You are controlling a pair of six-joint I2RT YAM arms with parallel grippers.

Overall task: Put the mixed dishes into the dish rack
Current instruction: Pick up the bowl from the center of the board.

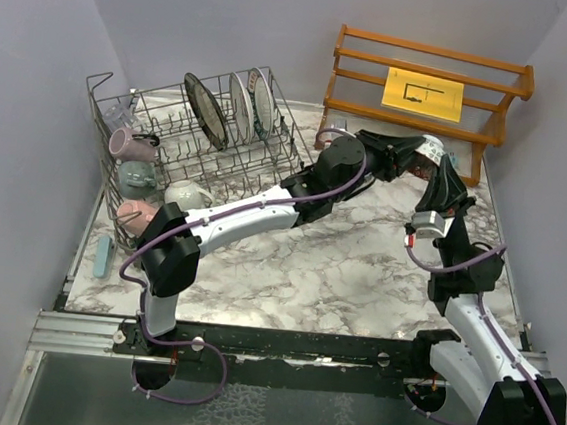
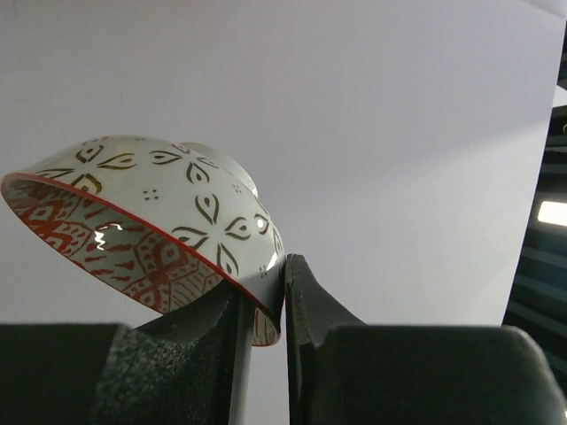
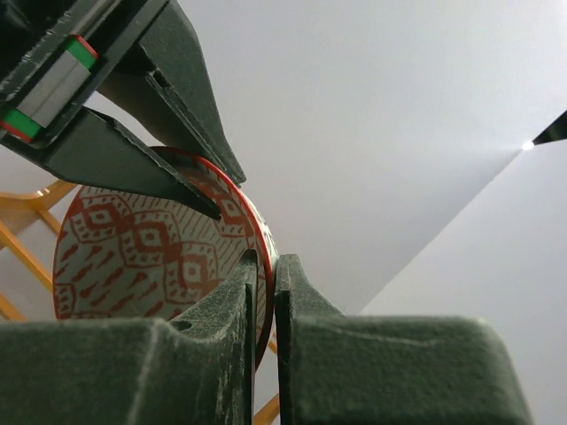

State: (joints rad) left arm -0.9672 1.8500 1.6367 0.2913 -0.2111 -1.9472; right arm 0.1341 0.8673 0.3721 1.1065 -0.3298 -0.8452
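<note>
A small red-patterned bowl [image 1: 431,152] hangs in the air in front of the wooden shelf, with both grippers on it. In the left wrist view the bowl [image 2: 159,221] tilts rim-down, and my left gripper [image 2: 282,283] is shut on its rim. My right gripper [image 3: 270,274] is shut on another part of the bowl's [image 3: 151,257] rim, while the left gripper's fingers [image 3: 177,115] clamp its upper edge. The dish rack [image 1: 267,176] stands at the far left. It holds three upright plates [image 1: 241,106], several mugs [image 1: 136,176] and a clear glass [image 1: 122,112].
An orange-brown wooden shelf [image 1: 426,86] with a yellow card stands at the back right, just behind the grippers. A flat light-blue item [image 1: 105,255] lies at the table's left edge. Grey walls close in on three sides of the marble top [image 1: 337,278].
</note>
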